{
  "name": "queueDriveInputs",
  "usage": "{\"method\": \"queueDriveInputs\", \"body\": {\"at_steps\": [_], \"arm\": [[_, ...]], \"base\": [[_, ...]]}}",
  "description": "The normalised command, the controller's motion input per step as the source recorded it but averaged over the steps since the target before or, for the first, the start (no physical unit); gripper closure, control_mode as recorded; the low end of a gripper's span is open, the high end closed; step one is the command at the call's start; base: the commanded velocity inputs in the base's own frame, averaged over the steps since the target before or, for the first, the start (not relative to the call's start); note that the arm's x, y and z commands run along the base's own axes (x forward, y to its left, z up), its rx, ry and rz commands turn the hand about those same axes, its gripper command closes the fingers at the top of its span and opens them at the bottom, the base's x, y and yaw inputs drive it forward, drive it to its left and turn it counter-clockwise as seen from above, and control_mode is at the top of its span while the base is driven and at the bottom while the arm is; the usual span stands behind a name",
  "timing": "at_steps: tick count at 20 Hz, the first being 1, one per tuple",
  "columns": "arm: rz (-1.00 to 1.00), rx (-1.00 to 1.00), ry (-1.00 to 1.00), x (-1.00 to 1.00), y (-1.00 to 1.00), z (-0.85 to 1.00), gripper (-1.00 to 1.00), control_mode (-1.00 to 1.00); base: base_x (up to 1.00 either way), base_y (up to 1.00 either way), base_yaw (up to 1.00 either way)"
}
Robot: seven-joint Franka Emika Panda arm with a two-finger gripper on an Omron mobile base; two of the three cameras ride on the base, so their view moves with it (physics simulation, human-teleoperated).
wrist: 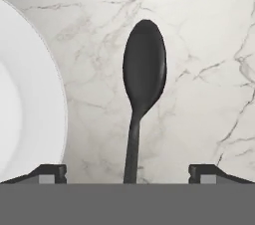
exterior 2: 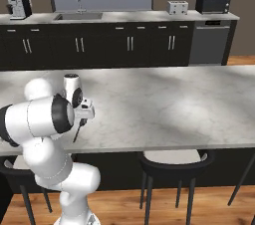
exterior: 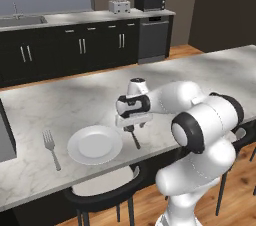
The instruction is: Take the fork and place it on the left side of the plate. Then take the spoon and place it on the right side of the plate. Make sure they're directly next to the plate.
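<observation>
Your end effector [wrist: 127, 171] hangs low over the desk [exterior: 75, 102] with its fingertips [wrist: 50, 173] spread wide and gripping nothing; the spoon [wrist: 142, 84] lies flat between them, handle running back under the hand, bowl pointing away. Main risk as you lift off: one fingertip sits close to the plate [wrist: 25, 89] rim, so any sideways drift on the way up could nudge the plate or drag the thin handle and skew the spoon. A second risk: the gap between spoon and plate may read as too wide for "directly next to". The spoon is dark grey, with an oval bowl and a slim straight handle, just beside the plate's right edge, apart from it. The fork [exterior: 51, 149], pale silver, lies beyond the plate on the far side from your end effector, near its rim.
</observation>
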Motion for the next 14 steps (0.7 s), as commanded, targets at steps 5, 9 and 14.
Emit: {"method": "queueDriveInputs", "body": {"at_steps": [5, 9, 14], "arm": [[0.00, 0.00, 0.00, -0.18, -0.01, 0.70, -1.00, -1.00], [0.00, 0.00, -0.01, -0.37, 0.00, 0.76, -1.00, -1.00], [0.00, 0.00, -0.01, -0.42, 0.00, 0.70, -1.00, -1.00]], "base": [[0.00, 0.00, 0.00], [0.00, 0.00, 0.00], [0.00, 0.00, 0.00]]}}
